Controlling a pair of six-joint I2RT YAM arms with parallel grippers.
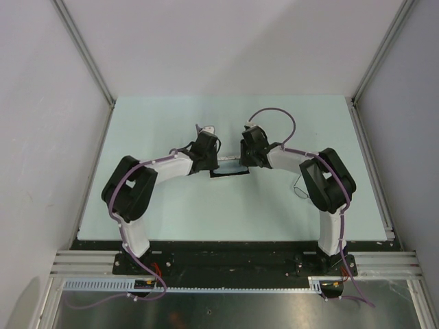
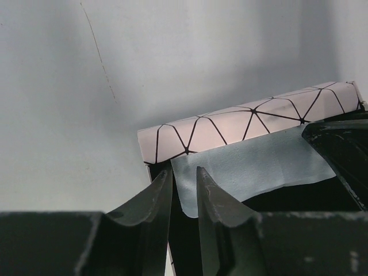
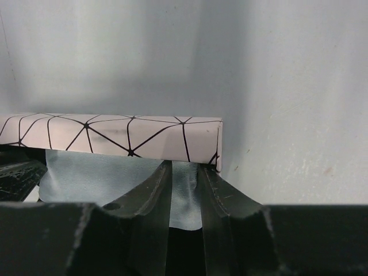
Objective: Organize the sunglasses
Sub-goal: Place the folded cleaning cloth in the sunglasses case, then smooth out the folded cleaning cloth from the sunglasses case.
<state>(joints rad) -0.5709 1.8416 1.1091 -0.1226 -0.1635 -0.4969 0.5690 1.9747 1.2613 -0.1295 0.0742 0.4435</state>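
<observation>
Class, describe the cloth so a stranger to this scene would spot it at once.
Start at the middle of the pale table, where a pink case crossed with black lines sits. Resting against that patterned pink part, over the case's dark part, is the cloth: a thin, plain blue-grey sheet, the only soft, unpatterned thing there.

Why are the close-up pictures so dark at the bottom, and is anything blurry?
Left wrist view: the left end effector sits near the lens, dark; the pink triangle-patterned case looks sharp. Right wrist view: likewise, right end effector. Top view: even light, faint shadows, no glare.
</observation>
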